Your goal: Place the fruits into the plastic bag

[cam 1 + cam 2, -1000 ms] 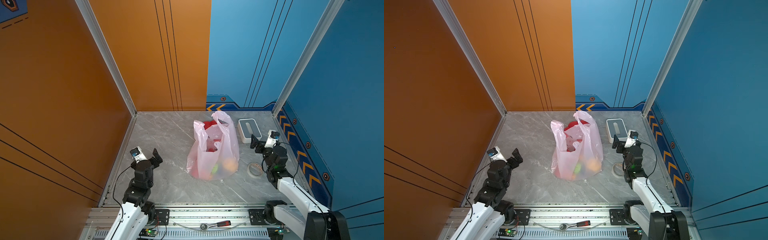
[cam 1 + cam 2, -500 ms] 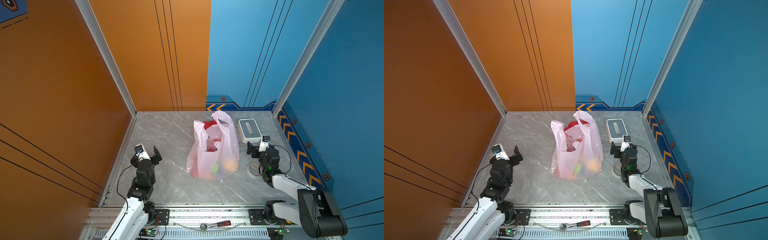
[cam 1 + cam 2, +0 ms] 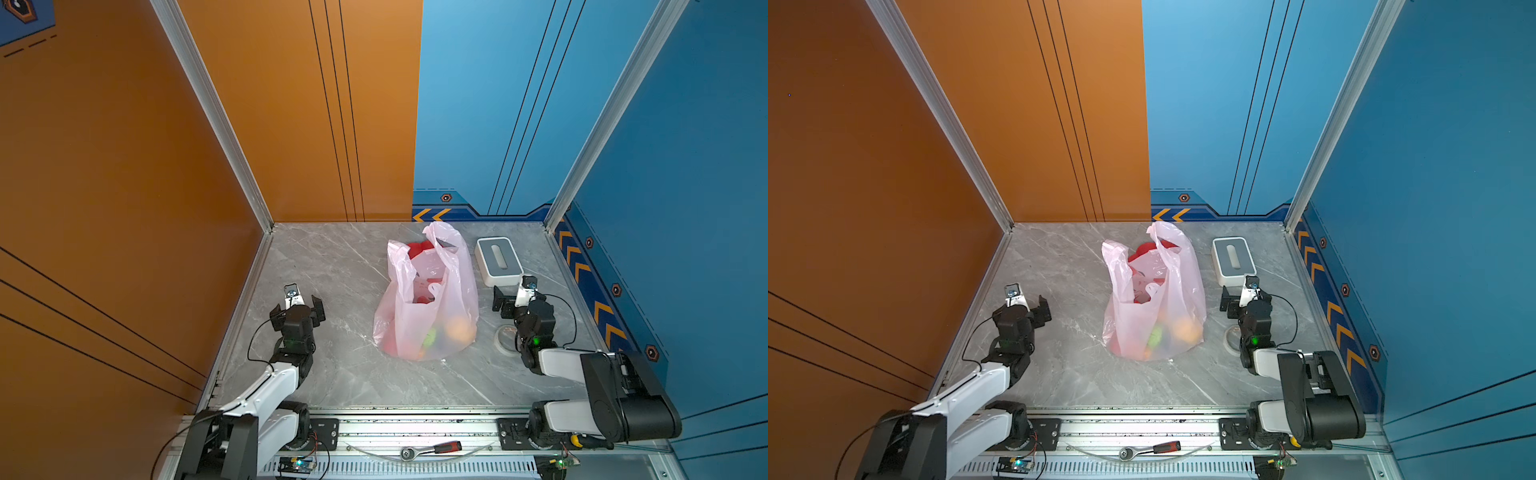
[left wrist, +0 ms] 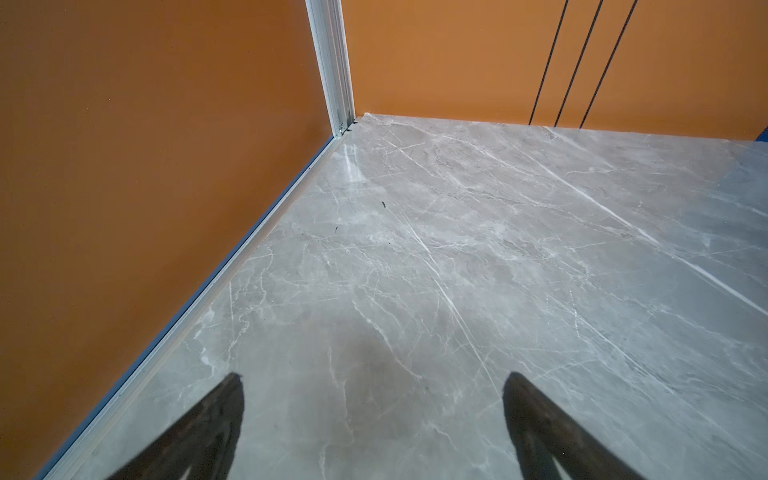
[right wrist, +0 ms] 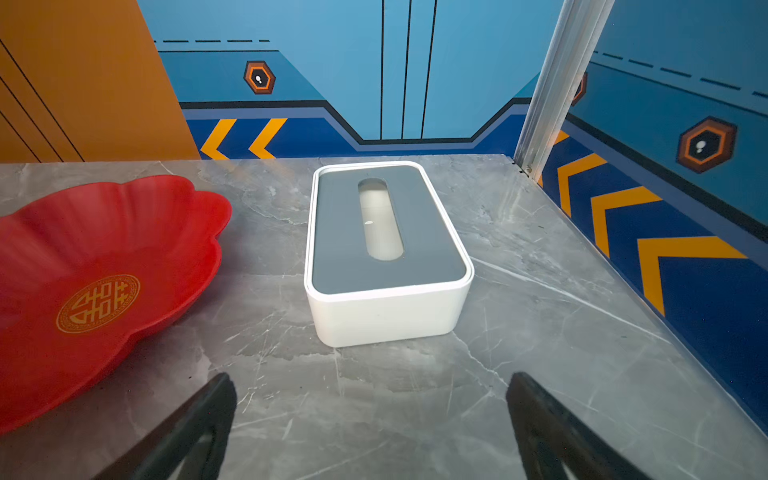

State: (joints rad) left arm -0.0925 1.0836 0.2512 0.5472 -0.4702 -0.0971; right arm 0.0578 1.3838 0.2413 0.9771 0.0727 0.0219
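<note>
The bag [image 3: 428,299] [image 3: 1154,299] is standing upright on the grey marble table [image 3: 332,270], its handles sticking up and its mouth gaping. The fruits are lying at the bottom of the bag, showing through the thin pink film: an orange-yellow one [image 3: 459,330] [image 3: 1185,330], a green one [image 3: 430,336] [image 3: 1156,336] and reddish shapes that are too blurred to name. Red shapes are showing through the bag's side, but no lettering is coming through clearly enough to read.

The left gripper [image 3: 297,307] [image 3: 1023,309] is hovering well to the left of the bag, released, its jaws spreading wide over bare table in the left wrist view [image 4: 374,376] and grasping nothing. The right gripper [image 3: 517,299] [image 3: 1244,301] is hanging just to the right of the bag, likewise released and empty [image 5: 370,376].

A red dish [image 5: 104,270] [image 3: 419,248] is sitting just behind the bag, carrying a round gold emblem with a double-happiness character. A white box [image 3: 498,259] [image 5: 386,249] with a grey slotted lid, bearing no label, is sitting behind and to the right of the bag. A tape roll [image 3: 505,336] is lying to the right of the bag.
</note>
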